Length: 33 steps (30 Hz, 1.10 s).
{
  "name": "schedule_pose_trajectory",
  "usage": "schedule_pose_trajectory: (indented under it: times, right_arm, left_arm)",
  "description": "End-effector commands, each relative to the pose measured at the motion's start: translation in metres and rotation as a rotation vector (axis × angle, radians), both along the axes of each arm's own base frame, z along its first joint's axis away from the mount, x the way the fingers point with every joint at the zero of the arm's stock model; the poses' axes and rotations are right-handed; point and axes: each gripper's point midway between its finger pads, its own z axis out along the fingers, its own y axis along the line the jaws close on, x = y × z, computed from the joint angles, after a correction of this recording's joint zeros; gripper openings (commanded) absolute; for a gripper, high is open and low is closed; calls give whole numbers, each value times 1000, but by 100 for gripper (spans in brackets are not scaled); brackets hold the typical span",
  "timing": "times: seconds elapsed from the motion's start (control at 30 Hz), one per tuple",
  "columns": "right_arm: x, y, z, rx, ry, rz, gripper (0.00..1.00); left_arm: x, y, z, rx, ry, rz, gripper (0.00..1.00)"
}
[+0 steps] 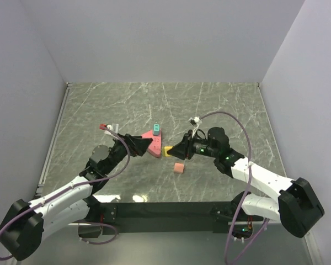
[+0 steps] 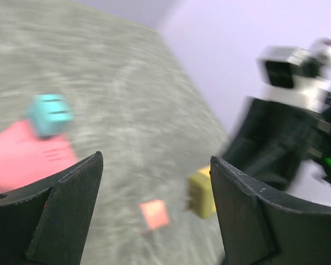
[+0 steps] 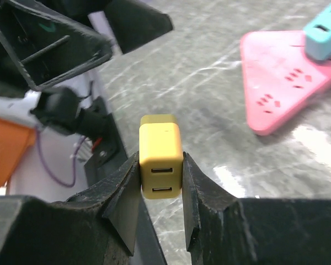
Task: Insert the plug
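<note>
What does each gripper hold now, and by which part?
The right gripper is shut on the yellow plug, pinching its two opposite sides. The left gripper is open and holds nothing.

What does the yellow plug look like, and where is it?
The yellow plug is a small boxy block with rounded corners, and it looks like smooth plastic. The face toward the wrist camera has two little rectangular slots, one above the other. It stands upright, pinched on both sides by the right gripper's black fingers. From above, it is just right of the pink triangle.
</note>
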Motion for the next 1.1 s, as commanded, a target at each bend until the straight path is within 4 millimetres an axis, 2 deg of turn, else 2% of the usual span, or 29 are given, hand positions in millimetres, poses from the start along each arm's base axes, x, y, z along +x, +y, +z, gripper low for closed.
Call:
schedule_pose_trajectory:
  times: [0.0,0.13,0.17,0.2,0.23,0.27,0.3,0.43,0.5,0.57,0.6,0.67,0.7,0.77,0.8,0.83,0.87,1.07]
  right_arm:
    - [27,0,9,-51,-11,-86,0]
    - [48,4,-7,-136,60,-144,0]
    - [55,4,-3,-154,68,-164,0]
    - [61,4,-4,-171,80,-178,0]
    - [66,6,-13,-202,111,-186,0]
    - [72,7,-9,-221,121,-200,0]
    - [78,8,-19,-252,149,-217,0]
    - [90,13,-28,-319,206,-240,0]
    - [92,15,-35,-356,220,-247,0]
    - [98,16,-34,-383,222,-269,0]
    - [98,17,-35,-389,223,-266,0]
    - [99,21,-36,-399,228,-265,0]
    - [100,21,-37,-405,233,-268,0]
    - [100,23,-38,-414,229,-267,0]
    - [99,24,-40,-418,233,-265,0]
    - [99,25,-39,-416,231,-265,0]
    - [99,26,-40,-416,231,-263,0]
    - [97,28,-44,-436,233,-259,0]
  left_arm:
    - [33,48,-42,115,138,311,82]
    - [43,59,-65,139,203,353,82]
    - [46,58,-65,139,205,351,82]
    - [50,58,-75,159,229,356,82]
    - [53,59,-77,163,234,363,82]
    - [56,60,-79,164,237,368,81]
    - [61,61,-82,166,239,377,81]
    - [72,63,-85,171,233,391,80]
    - [77,62,-90,176,236,383,80]
    - [82,61,-90,168,234,383,81]
    - [84,61,-97,174,250,377,81]
    - [89,59,-94,150,241,358,80]
    - [91,60,-102,158,259,359,80]
    - [96,56,-101,149,254,338,73]
    - [100,58,-109,154,269,345,69]
    - [102,53,-106,139,259,318,65]
    - [104,51,-114,142,279,308,64]
    - [109,39,-126,113,318,244,62]
